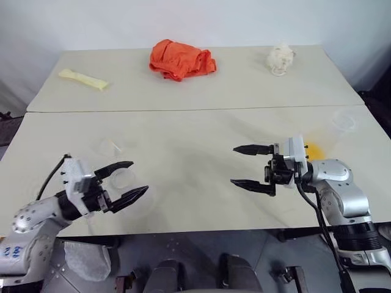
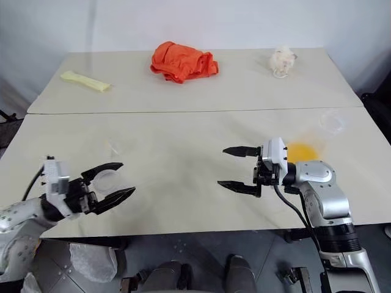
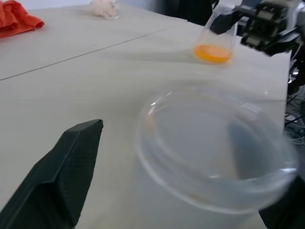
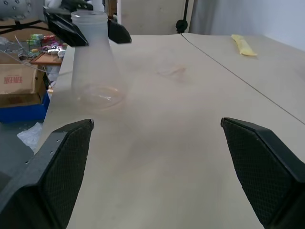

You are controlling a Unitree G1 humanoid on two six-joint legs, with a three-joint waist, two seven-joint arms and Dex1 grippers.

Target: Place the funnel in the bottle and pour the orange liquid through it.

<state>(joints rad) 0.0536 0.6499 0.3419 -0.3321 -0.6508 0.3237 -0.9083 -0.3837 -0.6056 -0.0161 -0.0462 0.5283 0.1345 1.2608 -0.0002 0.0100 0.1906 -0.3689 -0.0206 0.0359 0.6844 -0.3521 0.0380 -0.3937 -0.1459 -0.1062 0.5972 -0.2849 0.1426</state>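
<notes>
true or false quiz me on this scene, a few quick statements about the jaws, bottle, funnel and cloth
1. The right gripper has open jaws and holds nothing. True.
2. The orange cloth lies beside the left gripper. False: it lies on the far table.
3. The funnel sits in the bottle. False: the funnel lies on the table just beyond the bottle.
4. The bottle stands between the left gripper's open jaws. True.
5. The orange liquid is in the bottle. False: it is in a clear flask behind the right gripper.
</notes>
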